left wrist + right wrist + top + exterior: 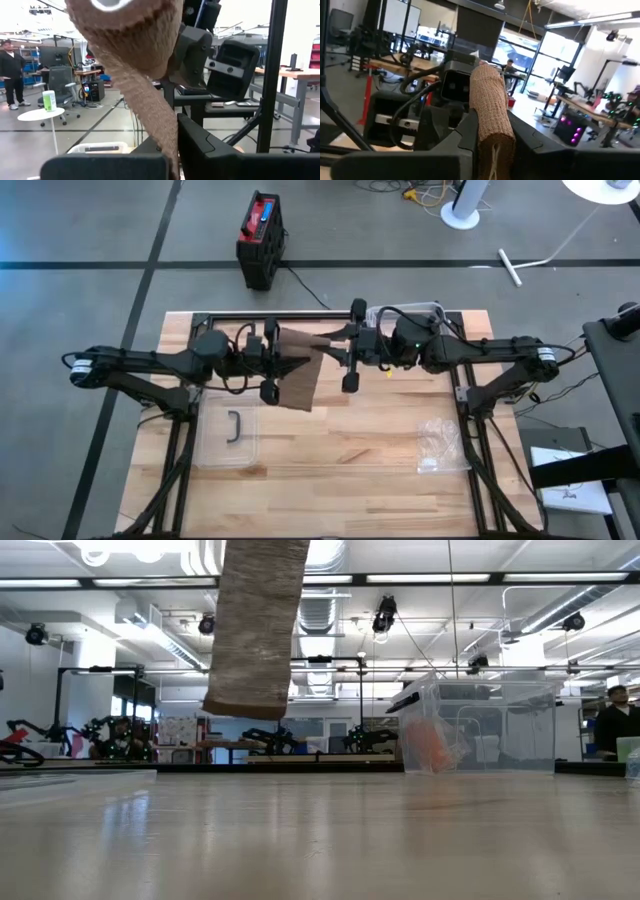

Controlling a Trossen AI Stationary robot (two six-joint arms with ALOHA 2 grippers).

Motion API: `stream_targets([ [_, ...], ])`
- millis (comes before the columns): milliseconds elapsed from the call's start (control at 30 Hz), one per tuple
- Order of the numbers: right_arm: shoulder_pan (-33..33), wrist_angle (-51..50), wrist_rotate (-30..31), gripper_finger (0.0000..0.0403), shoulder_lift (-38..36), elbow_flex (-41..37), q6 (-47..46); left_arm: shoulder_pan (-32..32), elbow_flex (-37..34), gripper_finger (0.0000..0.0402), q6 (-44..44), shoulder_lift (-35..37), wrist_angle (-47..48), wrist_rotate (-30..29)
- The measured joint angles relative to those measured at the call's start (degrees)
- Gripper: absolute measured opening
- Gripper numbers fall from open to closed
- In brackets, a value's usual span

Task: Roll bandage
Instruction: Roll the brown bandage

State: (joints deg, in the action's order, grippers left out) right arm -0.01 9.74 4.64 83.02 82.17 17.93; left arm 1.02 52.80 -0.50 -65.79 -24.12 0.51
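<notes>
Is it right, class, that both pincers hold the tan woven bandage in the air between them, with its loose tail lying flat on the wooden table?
Not quite. The left pincer and right pincer do hold the tan woven bandage between them, but its loose tail hangs clear above the wooden table, touching nothing. The low view shows the gap under its end.

Robotics lab or open workshop hall. Wooden table [340,460] sits on grey concrete floor [90,290] with dark tape lines. Exposed ceiling ducts [320,610] and strip lights overhead. More robot arms [100,730] on benches beyond the table, workbenches [395,65], office chair [60,80], 1 standing person [10,75] in the background. Big windows [540,65] at the far side.
</notes>
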Motion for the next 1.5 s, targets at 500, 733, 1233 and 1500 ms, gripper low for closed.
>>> stream_targets([
  [500,0.4,-1.8,3.9,0.006,1.7,0.0,18.0,-0.1,0.0,0.0007,3.9,1.1,-1.7,3.3],
  [733,0.8,-1.7,6.3,0.0053,2.4,0.0,24.6,-0.2,0.0,0.0045,8.3,1.1,-1.6,3.4],
  [1233,6.0,-2.0,15.1,0.0052,2.4,0.0,39.6,-0.2,0.0,0.0206,14.6,4.1,4.7,7.9],
  [1500,9.6,-0.8,22.1,0.0053,2.4,0.0,53.2,-0.2,0.0,0.0254,20.5,5.7,4.7,14.1],
])
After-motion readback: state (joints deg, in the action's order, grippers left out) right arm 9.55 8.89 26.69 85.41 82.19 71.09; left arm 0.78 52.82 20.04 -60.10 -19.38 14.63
